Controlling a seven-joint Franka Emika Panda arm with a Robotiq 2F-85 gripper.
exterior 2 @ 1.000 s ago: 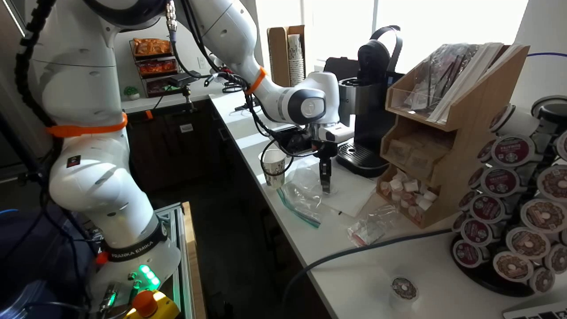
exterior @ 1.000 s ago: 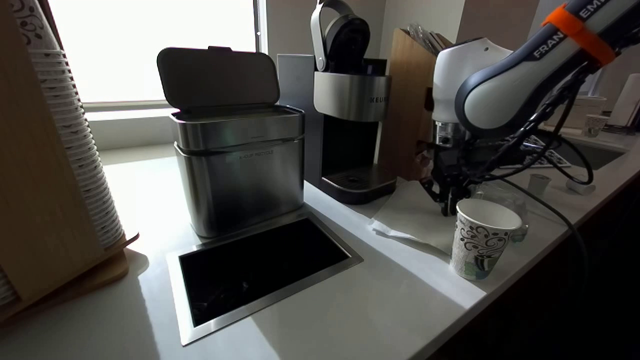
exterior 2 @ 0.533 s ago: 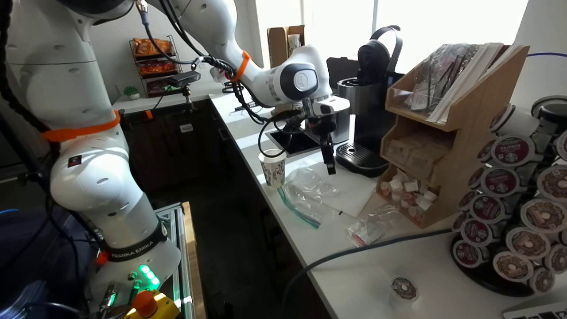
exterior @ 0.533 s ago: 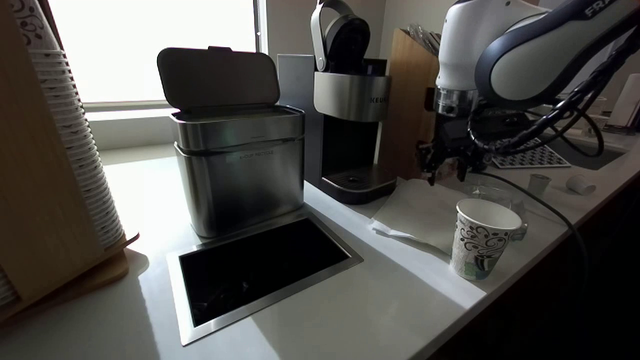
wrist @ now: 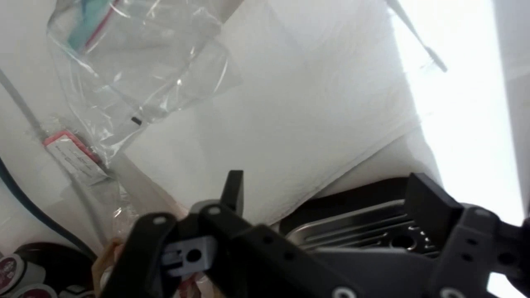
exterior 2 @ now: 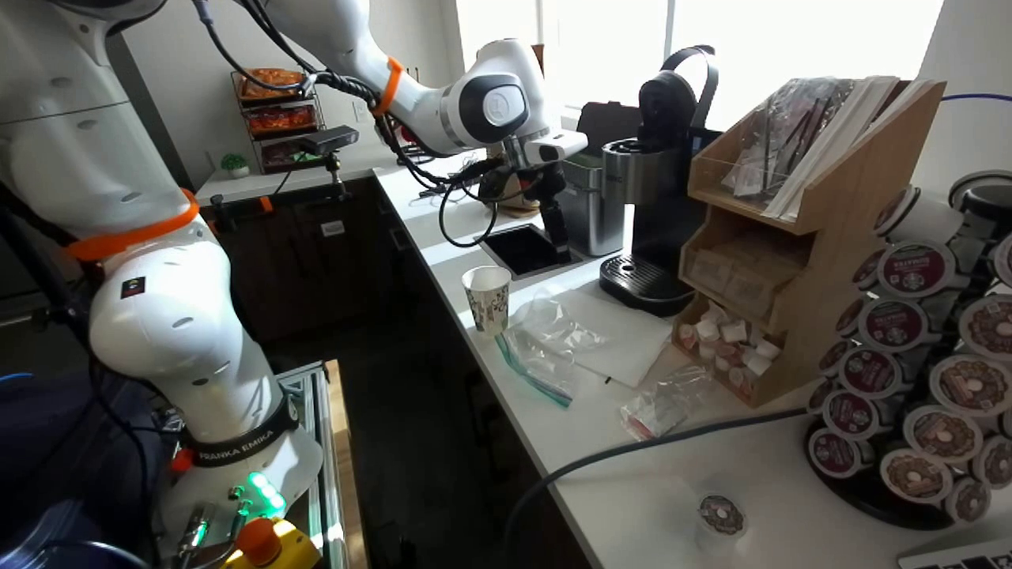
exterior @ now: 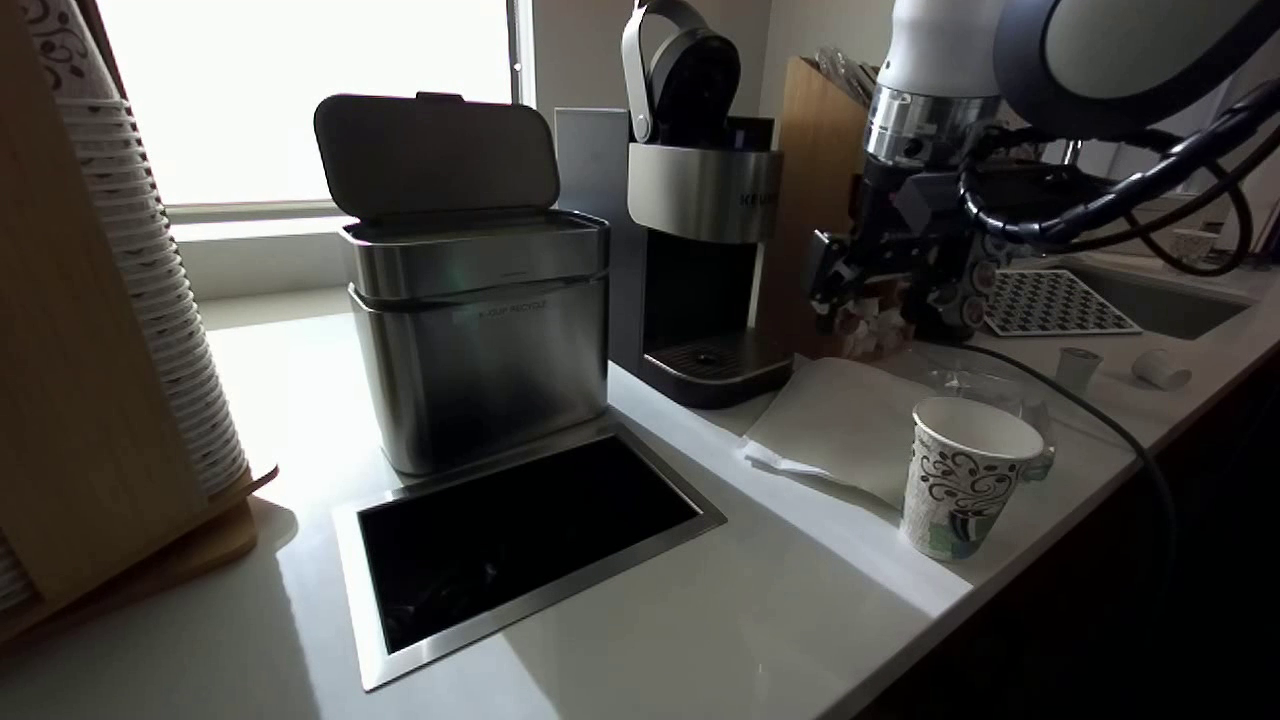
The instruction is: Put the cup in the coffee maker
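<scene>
- Arm [exterior 2: 162, 312] — biggest change: rises and draws back over the last second.
- Coffee maker [exterior: 700, 200]: same as a second ago, handle [exterior: 637, 80] tipped up, cup [exterior: 965, 480] not in it yet.
- End effector [wrist: 327, 186]: narrow and low by the white paper sheet [wrist: 290, 103] a second ago, now raised and spread wide — nothing held. Hangs above the sheet, near the drip tray [wrist: 360, 222] in the wrist view.
- Cup again: hasn't moved; upright on the tabletop [exterior: 700, 620] near its front edge, not touching the end effector, well apart from the coffee maker. Best guess on what the change means: getting ready to grasp, pick not begun, task still early. Probably needs to go across and down to the cup next; thin paper may dent, or tip if bumped.
- Room: bright window [exterior: 320, 100] behind the steel bin [exterior: 490, 350], snack packets [exterior 2: 278, 120] at the far wall.
- Tabletop: pale, glossy, sun stripes across; a sink [exterior: 1190, 300] with a patterned mat [exterior: 1060, 305] by it shows in an exterior view.
- On it: wooden organizer [exterior 2: 854, 205], pod rack [exterior 2: 858, 494], steel bin with lid [exterior: 440, 160] up, tall stack of cups [exterior: 150, 255], steel-framed opening [exterior: 673, 480] in front of the bin.
- Smallest: clear bag [exterior 2: 541, 348] just beside the cup, single pod [exterior 2: 721, 514] near the pod rack.
</scene>
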